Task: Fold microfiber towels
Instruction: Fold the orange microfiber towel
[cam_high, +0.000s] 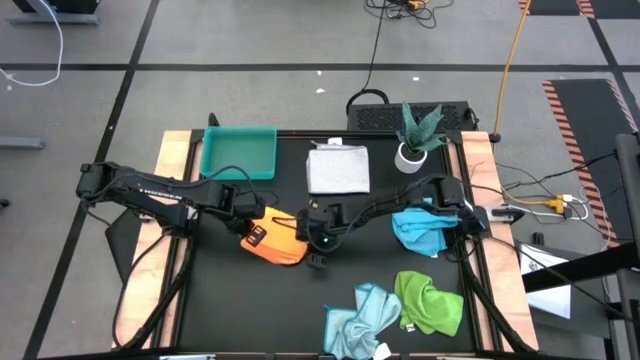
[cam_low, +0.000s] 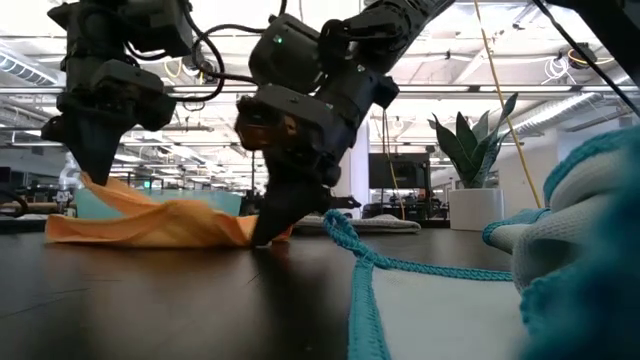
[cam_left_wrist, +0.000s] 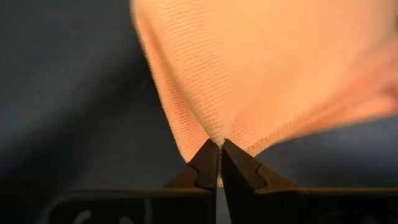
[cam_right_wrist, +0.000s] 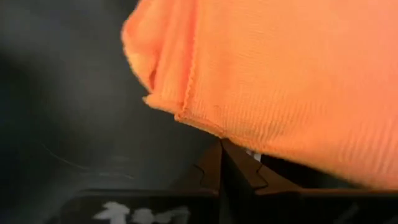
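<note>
The yellow-orange towel lies crumpled on the dark table's middle left. My left gripper is shut on its left part, which is raised off the table. My right gripper is shut at the towel's right end, down at the table top. A folded white-grey towel lies flat at the far middle. The bright blue towel lies bunched under my right arm. The pale blue towel and the green towel lie crumpled at the near edge. My left gripper pinches a corner of the orange towel between its two fingertips, from above, pointing steeply down. The corner is lifted off the table, and the cloth slopes down from it to the table. My right gripper pinches the towel's hemmed edge at its right end between its fingertips, slanting down from the table's right. That end sits at the table top.
A teal tray stands at the far left and a potted plant at the far right. In the low view a blue towel's edge runs across the foreground.
</note>
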